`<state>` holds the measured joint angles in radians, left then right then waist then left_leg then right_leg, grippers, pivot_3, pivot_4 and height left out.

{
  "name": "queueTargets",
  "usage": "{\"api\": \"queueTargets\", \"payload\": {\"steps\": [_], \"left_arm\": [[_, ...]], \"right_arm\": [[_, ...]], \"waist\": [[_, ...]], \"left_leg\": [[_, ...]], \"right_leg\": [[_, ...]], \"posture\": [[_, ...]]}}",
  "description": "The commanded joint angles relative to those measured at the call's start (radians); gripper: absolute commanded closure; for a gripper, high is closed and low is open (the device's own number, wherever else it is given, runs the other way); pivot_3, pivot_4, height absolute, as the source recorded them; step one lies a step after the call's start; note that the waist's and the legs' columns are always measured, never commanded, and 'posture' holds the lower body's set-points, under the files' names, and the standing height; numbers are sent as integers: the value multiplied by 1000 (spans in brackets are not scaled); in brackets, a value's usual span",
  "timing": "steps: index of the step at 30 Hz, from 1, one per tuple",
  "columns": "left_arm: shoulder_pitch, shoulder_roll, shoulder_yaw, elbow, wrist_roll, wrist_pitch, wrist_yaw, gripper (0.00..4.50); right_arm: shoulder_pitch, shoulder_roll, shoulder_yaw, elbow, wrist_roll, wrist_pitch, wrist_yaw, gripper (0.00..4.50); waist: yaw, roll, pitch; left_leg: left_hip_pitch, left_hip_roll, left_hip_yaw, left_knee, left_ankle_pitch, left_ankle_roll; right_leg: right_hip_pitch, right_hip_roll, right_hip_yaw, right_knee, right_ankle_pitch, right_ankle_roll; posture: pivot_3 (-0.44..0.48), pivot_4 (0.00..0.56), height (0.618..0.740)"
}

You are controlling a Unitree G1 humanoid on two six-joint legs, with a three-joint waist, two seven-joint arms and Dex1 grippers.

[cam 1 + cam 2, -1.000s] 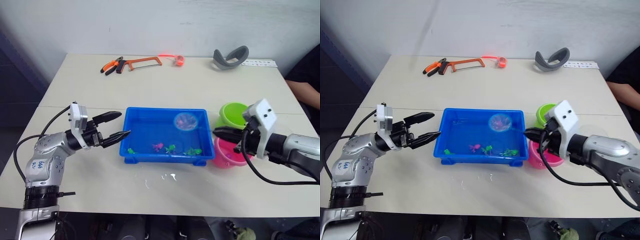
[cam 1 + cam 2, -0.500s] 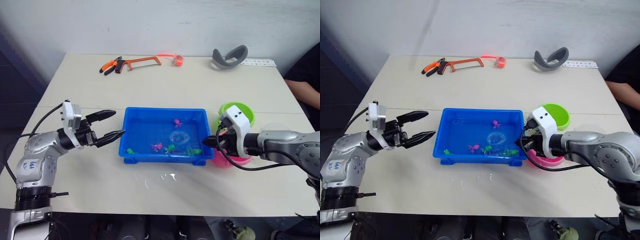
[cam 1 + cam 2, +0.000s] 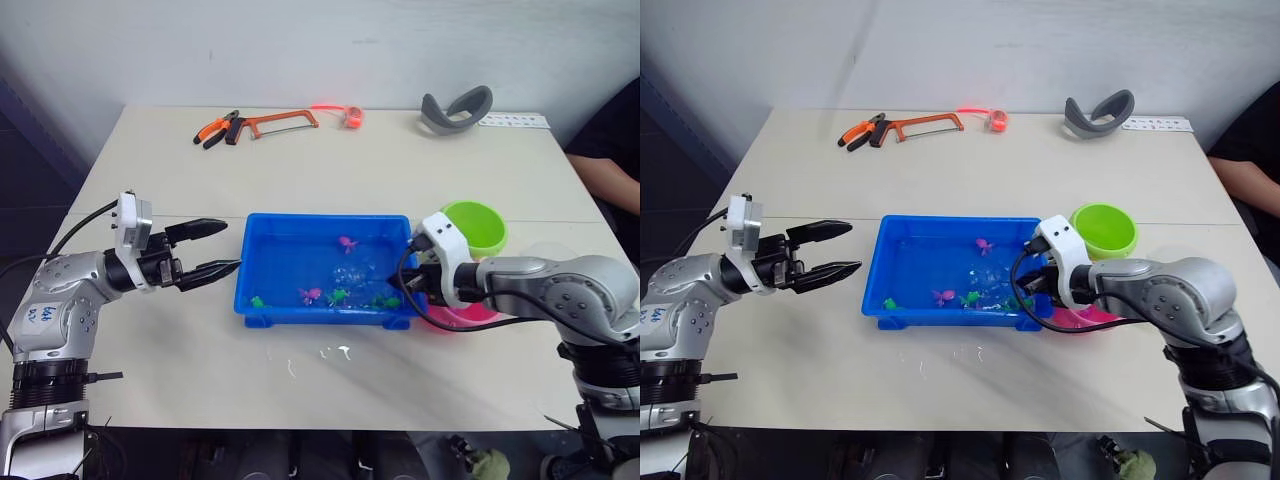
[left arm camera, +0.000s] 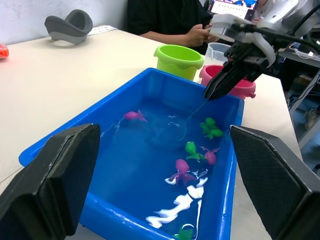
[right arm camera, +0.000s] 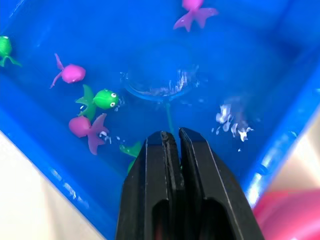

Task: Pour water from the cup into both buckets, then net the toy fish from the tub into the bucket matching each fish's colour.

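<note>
The blue tub [image 3: 320, 217] holds water and several toy fish: a pink one [image 3: 347, 243] near the far wall, another pink one [image 3: 312, 295] and green ones [image 3: 340, 296] along the near wall. The net's hoop [image 5: 160, 82] lies sunk in the water mid-tub, with no fish in it. My right gripper [image 3: 405, 283] is shut on the net's thin handle at the tub's right rim. Left of the tub, my left gripper [image 3: 218, 247] hangs open and holds nothing. The green bucket [image 3: 474, 228] and pink bucket [image 3: 455, 315] stand right of the tub, the clear cup [image 4: 218, 50] to the right of them.
A hacksaw [image 3: 280, 122], orange pliers [image 3: 215, 130] and a grey curved band [image 3: 456, 108] lie at the table's far edge. Spilled water drops [image 3: 325, 352] mark the table in front of the tub. A person's arm [image 3: 600, 175] rests at the right side.
The net was lowered from above the tub's far right into the water. A pink fish now floats near the far wall. My right gripper moved left and down to the tub's rim.
</note>
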<state>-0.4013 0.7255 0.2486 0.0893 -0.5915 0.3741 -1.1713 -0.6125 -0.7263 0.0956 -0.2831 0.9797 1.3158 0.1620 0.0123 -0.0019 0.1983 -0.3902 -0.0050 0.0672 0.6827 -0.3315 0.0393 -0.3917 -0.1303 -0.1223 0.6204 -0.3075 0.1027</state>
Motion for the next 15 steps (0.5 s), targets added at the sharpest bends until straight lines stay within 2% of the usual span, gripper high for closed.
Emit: {"api": "queueTargets", "payload": {"steps": [1,9,15], "left_arm": [[-12,0,9,-34,-12,-2,13,23],[-17,-7,7,-24,-7,-18,17,23],[-35,-26,-13,-5,0,-32,12,23]], "right_arm": [[-25,39,14,27,-110,-82,32,4500],[29,39,54,-24,-284,-257,157,4500],[93,29,14,-97,-314,-332,228,4500]], "waist": [[-1,0,0],[-9,0,0],[-12,0,0]], "left_leg": [[0,0,1,0,0,0],[0,0,1,0,1,0],[0,0,1,0,1,0]], "right_leg": [[0,0,-1,0,0,0],[-1,0,-4,1,0,0],[-1,0,-5,1,0,0]], "posture": [[0,150,740],[0,150,740],[0,150,740]]}}
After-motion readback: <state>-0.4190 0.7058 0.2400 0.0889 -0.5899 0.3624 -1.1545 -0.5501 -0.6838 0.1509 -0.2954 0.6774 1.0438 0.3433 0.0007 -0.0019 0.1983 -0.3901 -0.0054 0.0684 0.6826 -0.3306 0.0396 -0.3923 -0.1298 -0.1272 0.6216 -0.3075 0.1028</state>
